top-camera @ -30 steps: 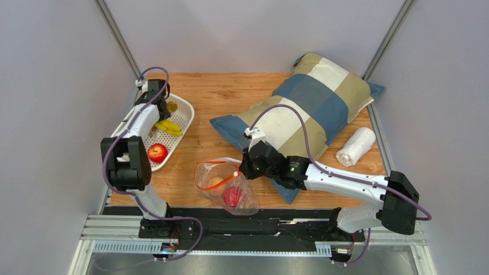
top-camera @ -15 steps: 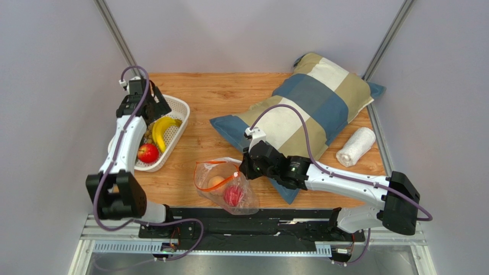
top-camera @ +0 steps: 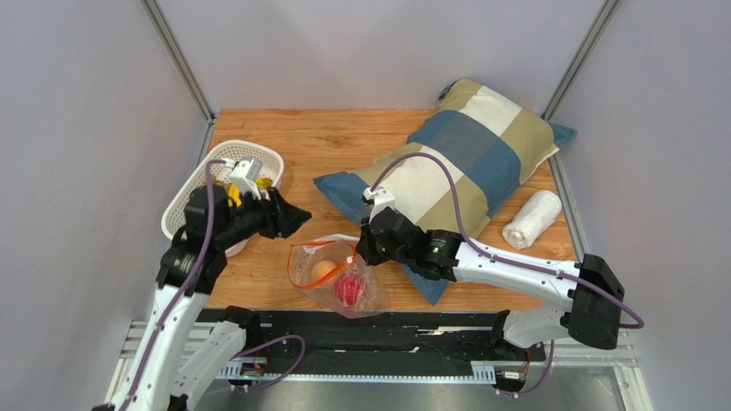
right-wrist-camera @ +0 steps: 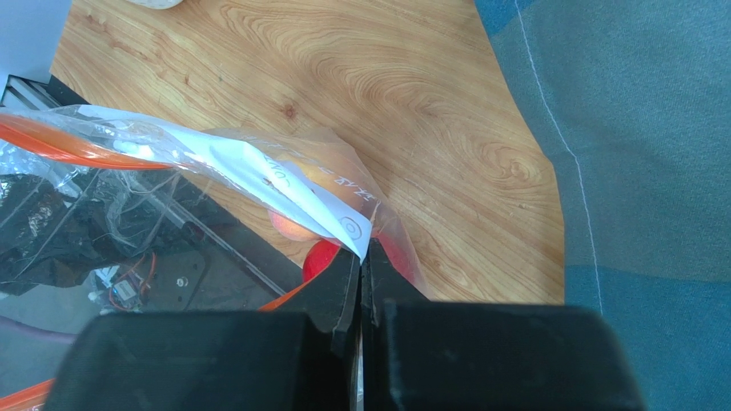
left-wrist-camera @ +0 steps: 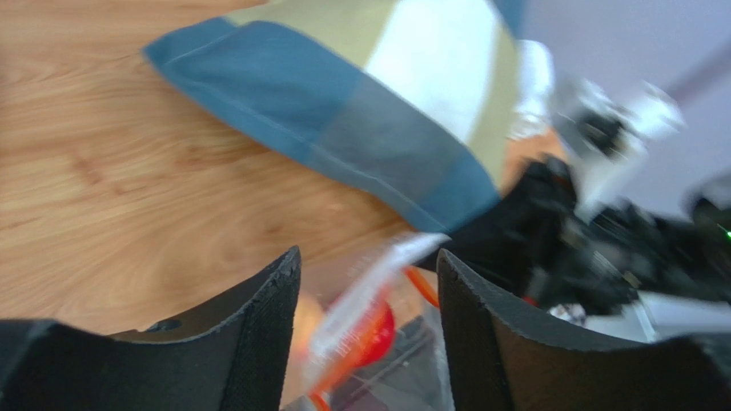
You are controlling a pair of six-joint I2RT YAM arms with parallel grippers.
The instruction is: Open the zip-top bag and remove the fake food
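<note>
At the table (top-camera: 343,137) front edge, my right gripper (right-wrist-camera: 361,257) clamps the limp, slippery zip-top bag (top-camera: 337,280) by its rim; left gripper (left-wrist-camera: 367,257) gapes.

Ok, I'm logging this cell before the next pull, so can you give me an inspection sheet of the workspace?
Surface: wooden table, no spills seen.
Job's things: zip-top bag at the near edge, its mouth looking parted, with a peach and a red apple inside. Yellow fruit in the white mesh basket, mostly hidden by the left arm.
Clutter: patchwork pillow; rolled white towel.
Grippers: left gripper open and empty, aimed at the bag. Right gripper shut on the bag's edge by its white label.
Cables: purple cable arcs over the pillow; nothing snagged seen.
Surroundings: grey walls, metal frame posts.
</note>
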